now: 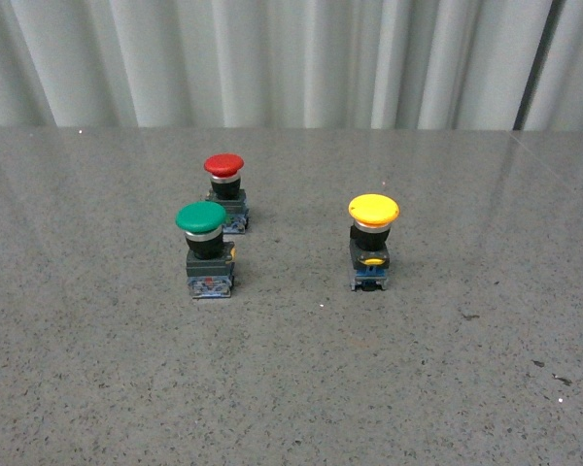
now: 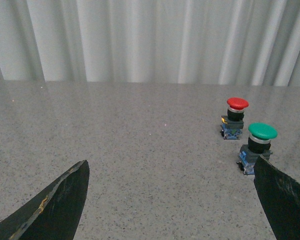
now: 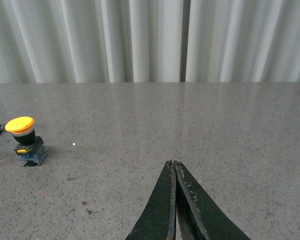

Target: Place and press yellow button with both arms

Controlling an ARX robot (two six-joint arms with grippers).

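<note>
Jaws, left gripper: spread wide, two black fingers at the edges of the left wrist view, nothing between them but bare table. Jaws, right gripper: pressed together, the two black blades meeting in a point, holding nothing.

Grey speckled table: nearest stretch bare in the front view apart from a few dark specks toward the right. Neither arm shows in the front view.

Yellow button: upright on the table, right of centre, round yellow cap on a black neck over a dark block base with a yellow mark. Well apart from both grippers. Also seen in the right wrist view, far off to one side of the closed blades.

Green button: upright, left of centre, well apart from the yellow one.

Red button: upright, just behind the green one and slightly to its right, close to it.

Pale pleated curtain: hangs behind the far table edge across the whole width.
</note>
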